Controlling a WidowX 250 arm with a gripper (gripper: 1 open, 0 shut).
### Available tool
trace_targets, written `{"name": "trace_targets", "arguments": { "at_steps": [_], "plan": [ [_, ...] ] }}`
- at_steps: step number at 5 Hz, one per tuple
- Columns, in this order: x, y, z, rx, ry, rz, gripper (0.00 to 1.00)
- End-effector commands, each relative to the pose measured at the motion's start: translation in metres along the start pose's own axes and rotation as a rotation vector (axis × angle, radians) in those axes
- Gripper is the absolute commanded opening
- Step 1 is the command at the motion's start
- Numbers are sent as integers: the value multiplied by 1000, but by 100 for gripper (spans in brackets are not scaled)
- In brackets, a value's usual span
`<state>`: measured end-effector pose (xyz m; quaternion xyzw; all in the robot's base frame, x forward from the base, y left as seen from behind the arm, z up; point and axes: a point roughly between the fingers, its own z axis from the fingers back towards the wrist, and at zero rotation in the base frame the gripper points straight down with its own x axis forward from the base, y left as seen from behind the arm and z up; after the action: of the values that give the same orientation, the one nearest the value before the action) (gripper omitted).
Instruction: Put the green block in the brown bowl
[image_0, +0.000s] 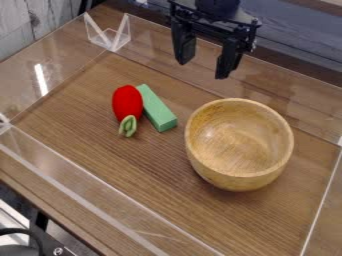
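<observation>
- The gripper (205, 58) hangs at the top centre of the frame, jaws spread open and empty.
- The green block (158, 107) lies flat on the wooden desk (80, 140), left of centre, touching the red strawberry toy (127, 103).
- The brown bowl (239, 143) sits right of centre, apart from the block.

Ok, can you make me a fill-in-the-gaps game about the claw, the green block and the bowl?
1. The claw hangs above the table with its fingers ____.
2. The green block lies right beside a ____ strawberry toy.
3. The brown bowl has ____ inside it.
4. The green block lies to the ____ of the brown bowl in the picture.

Missing words: open; red; nothing; left
</observation>
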<state>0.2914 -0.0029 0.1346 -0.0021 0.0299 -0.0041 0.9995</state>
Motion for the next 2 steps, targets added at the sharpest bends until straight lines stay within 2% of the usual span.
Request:
{"name": "trace_targets", "arguments": {
  "at_steps": [1,2],
  "plan": [
    [-5,9,-8,-6,24,122,100],
    [-12,19,-18,-16,55,271,100]
  ]
}}
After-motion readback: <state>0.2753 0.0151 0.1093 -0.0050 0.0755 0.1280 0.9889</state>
